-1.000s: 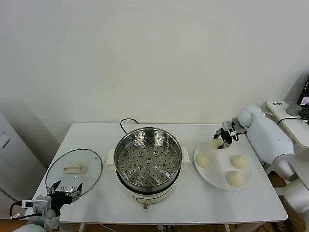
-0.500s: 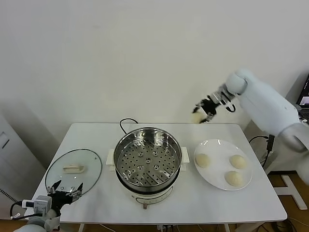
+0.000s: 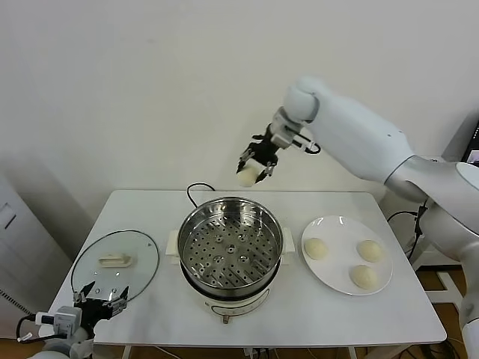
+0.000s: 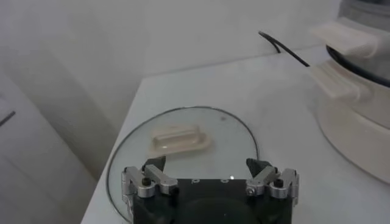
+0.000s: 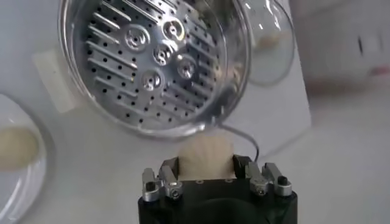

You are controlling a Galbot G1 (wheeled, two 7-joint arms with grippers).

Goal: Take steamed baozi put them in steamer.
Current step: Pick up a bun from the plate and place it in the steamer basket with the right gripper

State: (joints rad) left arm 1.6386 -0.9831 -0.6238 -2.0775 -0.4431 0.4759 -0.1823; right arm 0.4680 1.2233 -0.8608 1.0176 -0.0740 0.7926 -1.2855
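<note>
Table (image 3: 389,314): white, against a bare wall.
Right pincer (image 3: 254,166): clamps one bun (image 3: 248,176), high behind the steamer (image 3: 230,241).
Steamer: below, toward the robot.
Left pincer (image 4: 210,176): wide, idle by the lid (image 3: 114,263).

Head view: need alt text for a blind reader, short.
The right gripper holds a baozi in the air above the far rim of the empty steamer. Three more baozi lie on a plate to the steamer's right, a glass lid to its left, the open left gripper near it.
</note>
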